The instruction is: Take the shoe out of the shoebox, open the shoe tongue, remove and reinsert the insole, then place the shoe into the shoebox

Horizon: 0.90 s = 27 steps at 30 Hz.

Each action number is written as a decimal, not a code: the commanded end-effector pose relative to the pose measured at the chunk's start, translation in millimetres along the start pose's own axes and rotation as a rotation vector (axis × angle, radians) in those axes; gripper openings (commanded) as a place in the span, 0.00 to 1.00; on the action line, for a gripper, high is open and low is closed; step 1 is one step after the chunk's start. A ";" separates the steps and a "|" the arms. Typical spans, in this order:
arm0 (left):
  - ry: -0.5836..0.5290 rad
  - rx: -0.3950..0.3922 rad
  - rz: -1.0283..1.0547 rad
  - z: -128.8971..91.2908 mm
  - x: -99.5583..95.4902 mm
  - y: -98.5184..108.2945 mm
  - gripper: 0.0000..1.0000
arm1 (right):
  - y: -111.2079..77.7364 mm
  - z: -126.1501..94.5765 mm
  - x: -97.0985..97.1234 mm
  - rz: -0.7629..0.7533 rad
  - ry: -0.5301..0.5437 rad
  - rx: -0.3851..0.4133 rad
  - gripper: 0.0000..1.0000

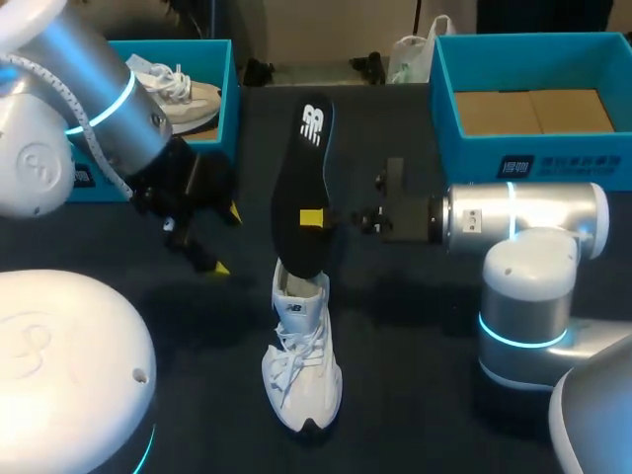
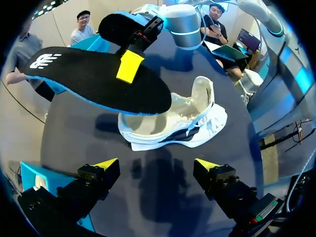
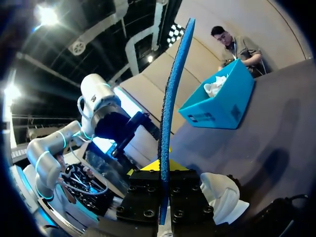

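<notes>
- Our right gripper point(image 1: 314, 218) is clamped on the insole point(image 1: 306, 148) at mid-length, and the insole's lower end meets the opening of the shoe point(image 1: 301, 380).
- The shoe stands mid-table, toe near and heel far. The insole's long axis runs roughly in line with it, tilted steeply up.
- Our left gripper point(image 1: 227, 240) hangs spread and empty, just left of the shoe.

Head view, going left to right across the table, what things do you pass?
left shoebox → left end effector → black insole → right shoebox
</notes>
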<state>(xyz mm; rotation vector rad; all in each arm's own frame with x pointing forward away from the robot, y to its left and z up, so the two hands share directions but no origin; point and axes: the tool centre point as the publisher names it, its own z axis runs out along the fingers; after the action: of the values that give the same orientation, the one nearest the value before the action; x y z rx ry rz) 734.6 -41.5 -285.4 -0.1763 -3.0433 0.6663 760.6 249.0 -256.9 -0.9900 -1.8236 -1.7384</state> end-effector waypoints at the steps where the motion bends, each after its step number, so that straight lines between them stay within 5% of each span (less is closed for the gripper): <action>1: -0.009 0.001 -0.012 28.1 -0.9 3.4 1.00 | -4.7 9.9 -10.7 -0.022 0.021 -0.001 0.00; 8: 0.010 -0.003 -0.018 47.5 -2.7 1.9 1.00 | -14.8 14.4 -29.3 -0.078 0.057 -0.004 0.00; 20: 0.010 -0.003 -0.018 47.5 -2.7 1.9 1.00 | -14.8 14.4 -29.3 -0.078 0.057 -0.004 0.00; 27: 0.020 -0.012 -0.005 69.0 0.2 4.2 1.00 | -15.1 14.6 -30.1 -0.080 0.062 -0.008 0.00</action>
<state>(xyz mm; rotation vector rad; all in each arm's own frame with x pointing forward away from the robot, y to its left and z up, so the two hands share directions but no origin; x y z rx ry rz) 730.3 -60.7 -338.4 -0.1762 -3.0280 0.6445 771.5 256.1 -290.5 -0.8669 -1.8405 -1.8020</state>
